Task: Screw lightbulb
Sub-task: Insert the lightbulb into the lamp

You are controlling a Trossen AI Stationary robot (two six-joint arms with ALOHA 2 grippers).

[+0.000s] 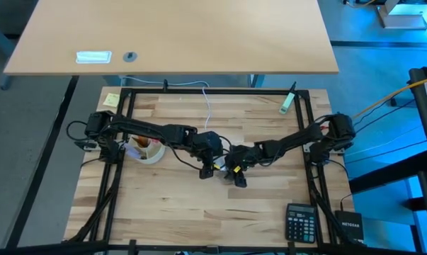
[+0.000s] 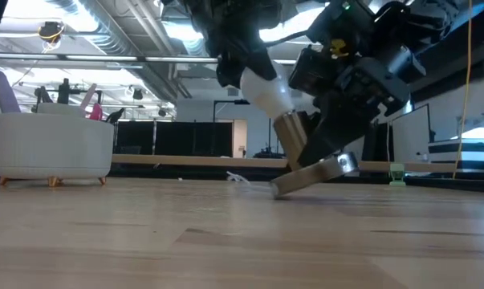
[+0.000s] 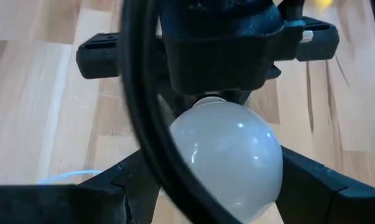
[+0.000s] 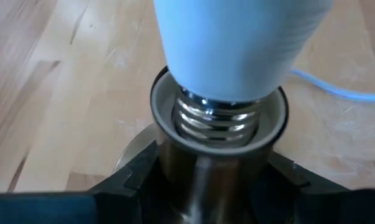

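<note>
Two grippers are met at mid-table: the lightbulb [image 3: 227,158] is clamped by the left gripper [image 3: 218,186], its threads entering the tilted socket [image 4: 218,134] clasped by the right gripper [image 4: 209,186].

lightbulb [image 3: 227,155]: frosted, smooth | socket [image 4: 218,134]: shiny metal | table [image 1: 199,212]: wood

From overhead I can't make out the lightbulb, buried under both grippers; my right wrist view cuts the lightbulb [image 4: 237,43] off at its dome, and the socket [image 4: 218,155] hides its lower threads
</note>
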